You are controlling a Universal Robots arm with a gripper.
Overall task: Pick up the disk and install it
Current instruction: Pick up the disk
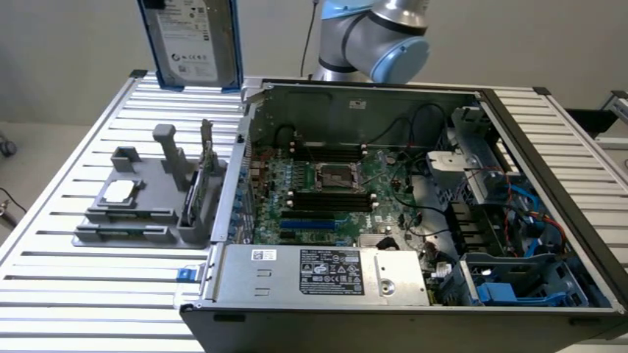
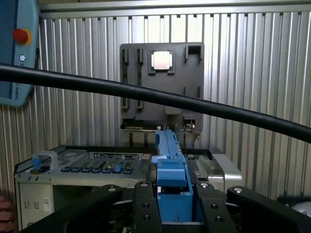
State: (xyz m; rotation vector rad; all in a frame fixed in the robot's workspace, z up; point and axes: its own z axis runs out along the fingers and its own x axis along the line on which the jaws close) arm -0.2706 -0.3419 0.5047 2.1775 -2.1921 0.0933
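Observation:
The disk [image 1: 191,40] hangs upright high above the table's far corner at the exterior view's left. It is silver-grey with a white printed label facing the camera and a blue carrier frame along its edges. Its top runs out of the picture. In the wrist view, my gripper [image 2: 174,206] is shut on the disk's blue carrier [image 2: 170,167], with a black finger [image 2: 146,206] on either side of it. The robot arm's grey and blue joint [image 1: 378,40] stands behind the open computer case [image 1: 257,125].
The case lies open with the motherboard [image 1: 334,184] exposed, a silver power supply box [image 1: 314,272] at its front and a bay with blue parts [image 1: 510,283] at the exterior view's right. A grey fixture [image 1: 147,202] holds a small silver chip [image 1: 120,193]. A black cable [image 2: 146,94] crosses the wrist view.

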